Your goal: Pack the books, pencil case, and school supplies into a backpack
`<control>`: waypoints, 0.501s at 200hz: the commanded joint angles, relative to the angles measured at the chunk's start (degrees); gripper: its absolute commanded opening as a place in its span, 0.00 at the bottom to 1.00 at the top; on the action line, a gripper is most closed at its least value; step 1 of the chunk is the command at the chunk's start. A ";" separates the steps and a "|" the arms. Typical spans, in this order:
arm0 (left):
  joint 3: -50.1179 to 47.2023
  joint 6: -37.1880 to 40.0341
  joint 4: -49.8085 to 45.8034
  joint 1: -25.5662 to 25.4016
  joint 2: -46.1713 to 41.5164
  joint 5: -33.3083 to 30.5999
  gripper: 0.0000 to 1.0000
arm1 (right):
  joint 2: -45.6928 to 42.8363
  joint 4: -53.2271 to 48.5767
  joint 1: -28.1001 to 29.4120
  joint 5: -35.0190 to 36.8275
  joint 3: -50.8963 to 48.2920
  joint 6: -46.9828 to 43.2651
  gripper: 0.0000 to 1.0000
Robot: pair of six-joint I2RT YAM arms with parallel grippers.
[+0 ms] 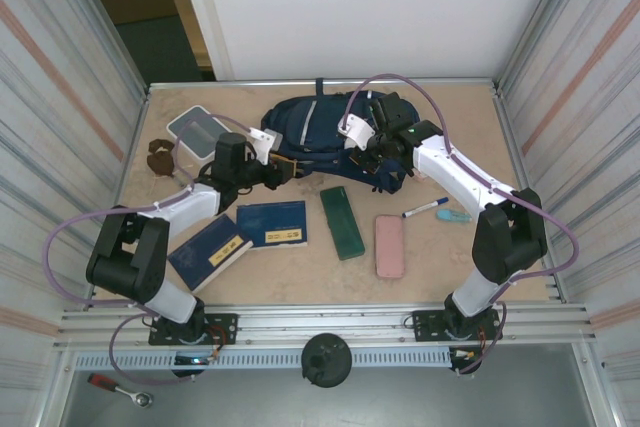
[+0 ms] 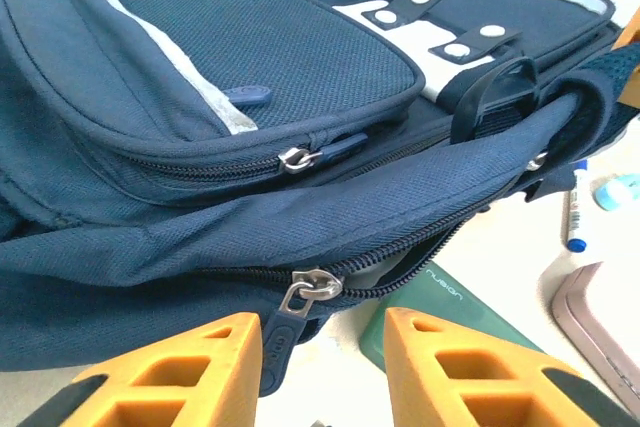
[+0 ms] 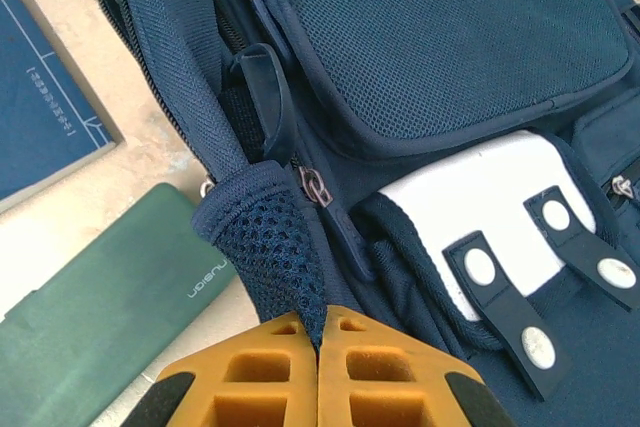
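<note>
The navy backpack [image 1: 315,127] lies at the back middle of the table. My left gripper [image 1: 277,175] is at its left lower edge and stands open [image 2: 322,352]; the blue zipper pull [image 2: 272,339] hangs between the fingers, against the left one, and the main zip is partly open. My right gripper [image 1: 385,162] is shut [image 3: 318,332] on the backpack's mesh strap [image 3: 272,237], holding it up. Two dark-blue books [image 1: 272,223] [image 1: 210,252] lie in front of the backpack. The green pencil case [image 1: 342,222] [image 2: 450,297] [image 3: 110,317] lies beside them. A white marker with a blue cap [image 1: 425,208] [image 2: 577,209] lies to the right.
A pink case [image 1: 390,245] lies next to the green one. A small light-blue item [image 1: 453,215] rests by the marker. A white-and-grey square box [image 1: 193,127] and a brown object [image 1: 158,157] sit at the back left. Metal walls close in both sides.
</note>
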 commanded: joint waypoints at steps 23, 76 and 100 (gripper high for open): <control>-0.50 -0.77 -0.16 1.41 2.56 5.61 0.45 | -1.10 1.78 -0.13 -0.77 0.74 1.23 0.00; -1.15 -1.16 0.30 3.11 4.60 7.65 0.54 | -0.74 1.14 -0.04 -0.94 1.40 0.88 0.00; 0.22 -0.60 0.30 3.18 6.98 10.10 0.56 | -0.45 1.07 -0.03 -0.86 1.45 0.81 0.00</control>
